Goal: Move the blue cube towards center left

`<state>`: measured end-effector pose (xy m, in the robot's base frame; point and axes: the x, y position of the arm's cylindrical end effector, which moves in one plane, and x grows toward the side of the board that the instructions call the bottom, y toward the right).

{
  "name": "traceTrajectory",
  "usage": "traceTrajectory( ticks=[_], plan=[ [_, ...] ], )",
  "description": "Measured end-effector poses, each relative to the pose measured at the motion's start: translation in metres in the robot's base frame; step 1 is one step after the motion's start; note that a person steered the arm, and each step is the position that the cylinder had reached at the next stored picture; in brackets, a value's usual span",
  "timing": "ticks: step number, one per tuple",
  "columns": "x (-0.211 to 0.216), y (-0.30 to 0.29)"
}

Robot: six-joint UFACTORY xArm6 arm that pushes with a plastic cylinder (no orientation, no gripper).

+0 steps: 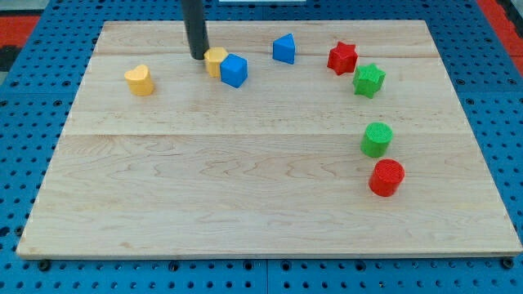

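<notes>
The blue cube (234,70) sits on the wooden board (245,188) near the view's top, left of middle. A yellow block (215,60) touches its left side. My tip (198,56) stands just left of that yellow block, about touching it, and a short way left of the blue cube. The rod rises out of the view's top.
A yellow heart-like block (140,80) lies further left. A blue pointed block (284,49) is right of the cube. A red star (342,58) and green star (368,80) are at top right. A green cylinder (377,140) and red cylinder (386,177) lie at right.
</notes>
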<state>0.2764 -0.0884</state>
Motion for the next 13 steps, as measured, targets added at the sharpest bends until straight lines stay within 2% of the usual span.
traceTrajectory(
  ticks=[2, 4, 6, 7, 8, 9, 10, 11, 12, 13],
  plan=[
    [-0.014, 0.023],
    [0.029, 0.092],
    [0.040, 0.067],
    [0.020, 0.067],
    [0.068, 0.067],
    [0.087, 0.065],
    [0.071, 0.068],
    [0.034, 0.068],
    [0.071, 0.063],
    [0.077, 0.029]
  ],
)
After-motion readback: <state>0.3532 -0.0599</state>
